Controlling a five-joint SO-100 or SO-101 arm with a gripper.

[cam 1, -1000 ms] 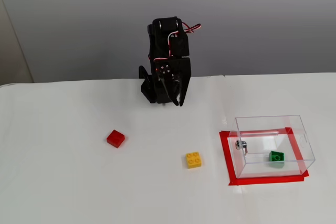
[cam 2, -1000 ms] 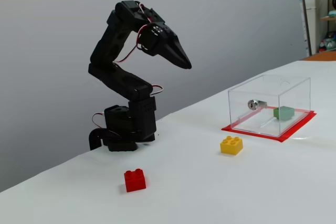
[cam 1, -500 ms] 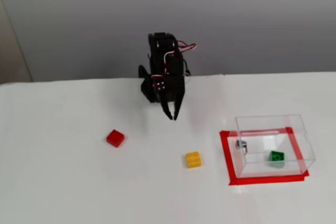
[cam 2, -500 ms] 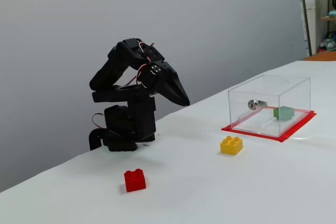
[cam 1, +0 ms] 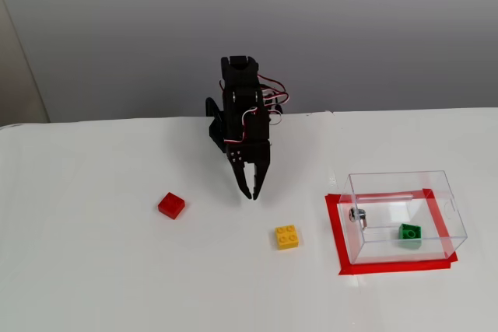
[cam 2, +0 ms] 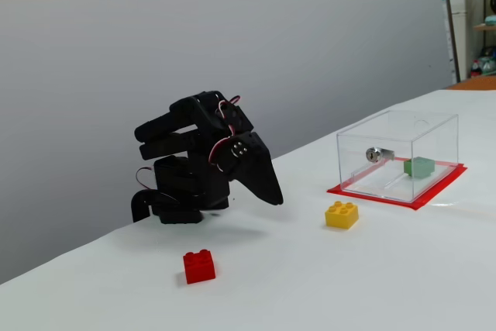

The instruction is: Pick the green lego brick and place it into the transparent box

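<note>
One green lego brick [cam 1: 410, 232] (seemingly flat) inside the transparent box [cam 1: 447, 207].

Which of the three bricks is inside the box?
The green brick; it lies in the transparent box. The red brick and yellow brick sit outside on the table.

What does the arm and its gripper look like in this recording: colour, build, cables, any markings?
The arm is all black plastic, built from blocky segments on a squat black base. Thin red and white wires loop out near the wrist. The gripper has two narrow black fingers tapering to a point, with small pale screw heads on its body. No labels or markings are visible.
</note>
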